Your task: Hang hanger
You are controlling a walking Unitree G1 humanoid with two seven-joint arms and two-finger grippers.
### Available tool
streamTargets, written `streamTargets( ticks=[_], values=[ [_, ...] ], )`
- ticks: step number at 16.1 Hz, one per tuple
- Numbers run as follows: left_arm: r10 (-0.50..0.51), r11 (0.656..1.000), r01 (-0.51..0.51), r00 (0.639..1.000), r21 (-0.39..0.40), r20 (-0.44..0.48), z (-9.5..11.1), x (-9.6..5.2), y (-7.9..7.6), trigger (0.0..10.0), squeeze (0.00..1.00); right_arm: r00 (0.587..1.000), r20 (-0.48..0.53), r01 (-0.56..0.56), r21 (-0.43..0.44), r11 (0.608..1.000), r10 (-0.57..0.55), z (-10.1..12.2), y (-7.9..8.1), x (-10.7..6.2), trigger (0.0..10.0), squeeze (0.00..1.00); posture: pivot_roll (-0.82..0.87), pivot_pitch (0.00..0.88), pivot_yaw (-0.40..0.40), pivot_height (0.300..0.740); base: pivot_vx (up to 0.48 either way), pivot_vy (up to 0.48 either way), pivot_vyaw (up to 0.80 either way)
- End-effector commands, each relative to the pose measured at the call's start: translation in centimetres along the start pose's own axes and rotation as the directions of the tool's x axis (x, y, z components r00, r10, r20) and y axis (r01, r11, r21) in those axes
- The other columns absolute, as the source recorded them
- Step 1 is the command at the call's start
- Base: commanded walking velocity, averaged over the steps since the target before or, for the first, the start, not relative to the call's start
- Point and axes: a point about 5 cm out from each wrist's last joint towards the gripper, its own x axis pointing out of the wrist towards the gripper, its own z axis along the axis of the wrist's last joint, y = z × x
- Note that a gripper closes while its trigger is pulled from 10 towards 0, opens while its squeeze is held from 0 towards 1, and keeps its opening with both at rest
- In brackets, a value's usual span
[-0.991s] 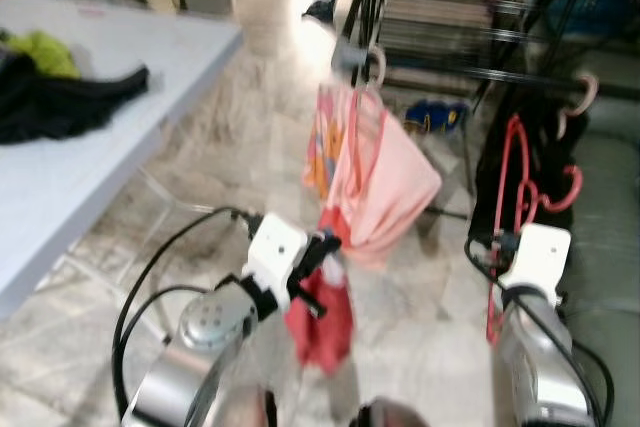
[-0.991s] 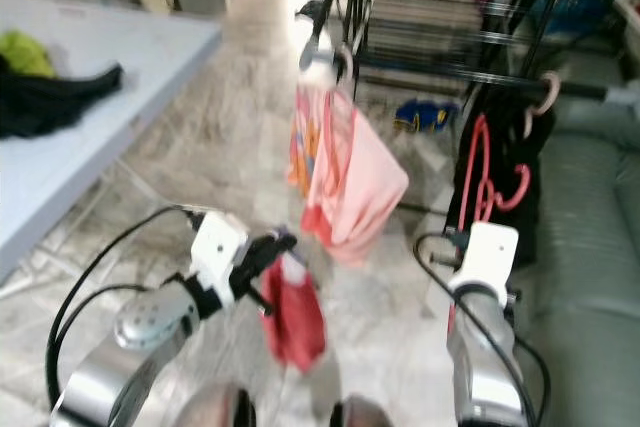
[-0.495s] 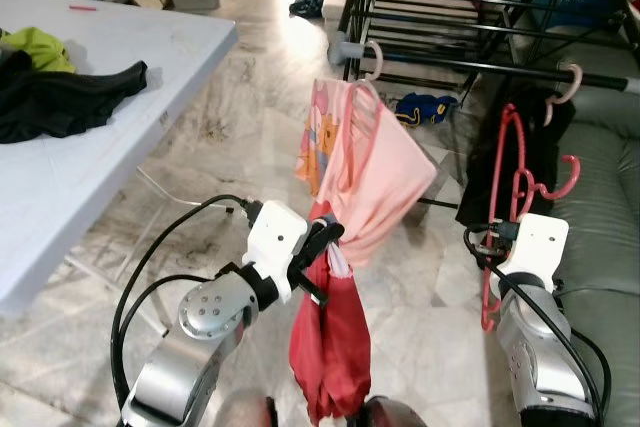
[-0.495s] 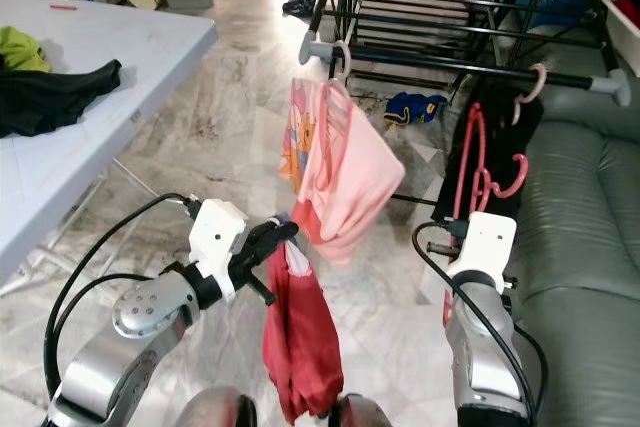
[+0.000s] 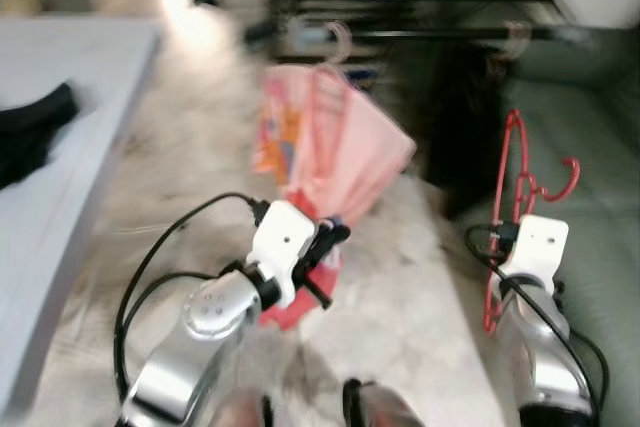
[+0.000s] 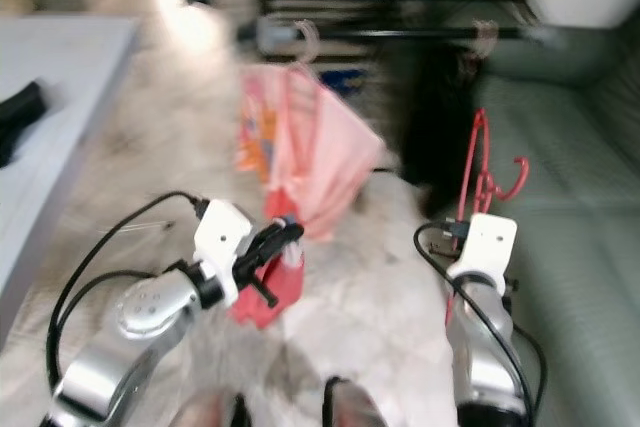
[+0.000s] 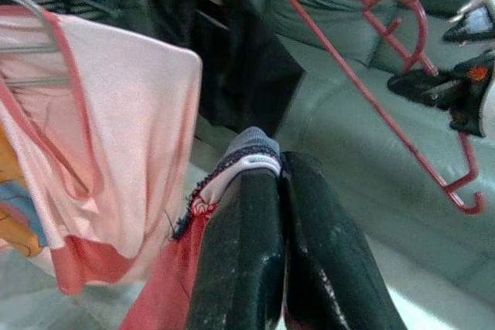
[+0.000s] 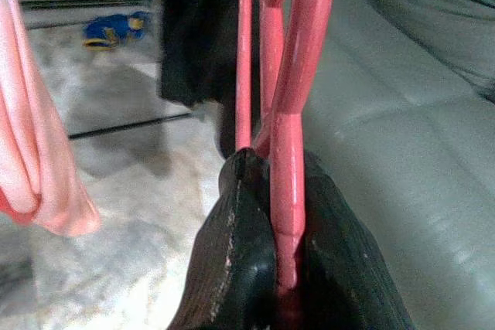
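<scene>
While the right hand [image 8: 282,268] pinches the red hanger [image 5: 512,197] upright, long axis vertical, hook pointing right beside the sofa [image 5: 600,177], the left hand [image 7: 280,191] clamps a red garment [image 6: 262,292].

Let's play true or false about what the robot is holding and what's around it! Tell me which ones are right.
1. The right gripper holds a red hanger. True.
2. The left gripper is open. False: it is shut on a red cloth.
3. A pink shirt hangs on the drying rack. True.
4. The sofa is bright yellow. False: it is grey-green.
5. A black garment lies on the table. True.
</scene>
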Motion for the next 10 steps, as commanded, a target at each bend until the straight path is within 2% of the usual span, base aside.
streamTargets(
  ticks=[1,7,10],
  values=[
    [-0.008,1.0,0.007,0.999,0.01,0.04,0.85,0.04,-0.14,10.0,0.0,1.0,0.02,-0.004,-0.008,1.0,0.004,0.51,0.14,0.03,10.0,0.0,0.04,0.085,-0.035,0.74,0.0,0.0,-0.8],
    [-0.024,1.0,0.023,0.999,0.011,0.046,1.01,0.0,-0.14,10.0,0.0,1.0,0.018,0.002,-0.005,1.0,-0.002,0.44,0.25,0.09,10.0,0.0,0.04,0.09,-0.033,0.74,0.0,0.0,-0.8],
    [-0.067,0.998,0.067,0.995,0.013,0.077,1.32,-0.01,-0.4,10.0,0.0,1.0,0.016,0.004,-0.003,1.0,-0.004,0.39,0.27,0.12,10.0,0.0,0.04,0.091,-0.032,0.74,0.0,0.0,-0.8]
  ],
)
